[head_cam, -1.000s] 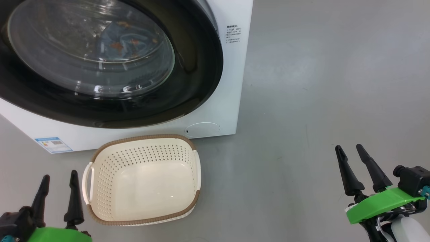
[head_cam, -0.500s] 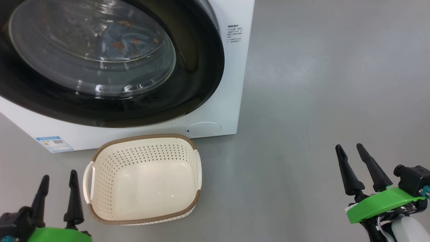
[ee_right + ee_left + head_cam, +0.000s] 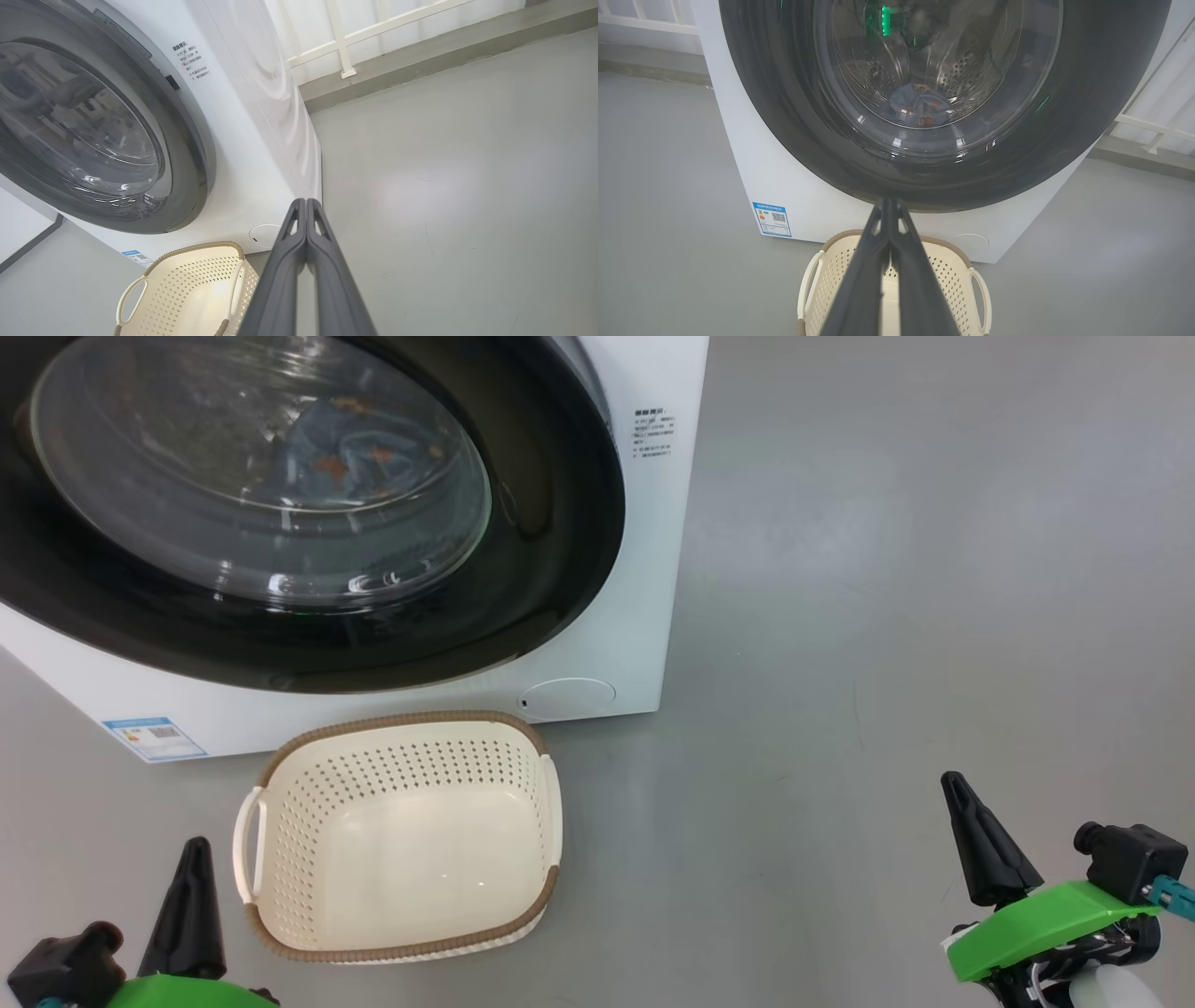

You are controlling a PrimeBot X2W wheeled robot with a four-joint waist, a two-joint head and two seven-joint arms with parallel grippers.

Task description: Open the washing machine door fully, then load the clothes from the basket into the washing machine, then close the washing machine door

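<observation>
The washing machine door (image 3: 560, 523) lies shut against the white washing machine (image 3: 649, 579), and its black rim and glass bowl take up the upper left of the head view. Through the glass, blue clothes (image 3: 350, 457) with orange patches lie in the steel drum, the clothes (image 3: 920, 105) showing in the left wrist view too. The cream basket (image 3: 401, 721) stands on the floor before the machine with nothing in it. My left gripper (image 3: 196, 849) is shut and holds nothing, just left of the basket. My right gripper (image 3: 954, 784) is shut too, far to the right over bare floor.
Grey floor (image 3: 887, 616) stretches to the right of the machine. A blue label (image 3: 154, 737) and a round flap (image 3: 568, 695) sit low on its front. Behind the machine runs a white railing (image 3: 341, 42) above a low kerb.
Both grippers have gone from open to shut and have sunk lower in the head view. Door, basket and clothes stay put.
</observation>
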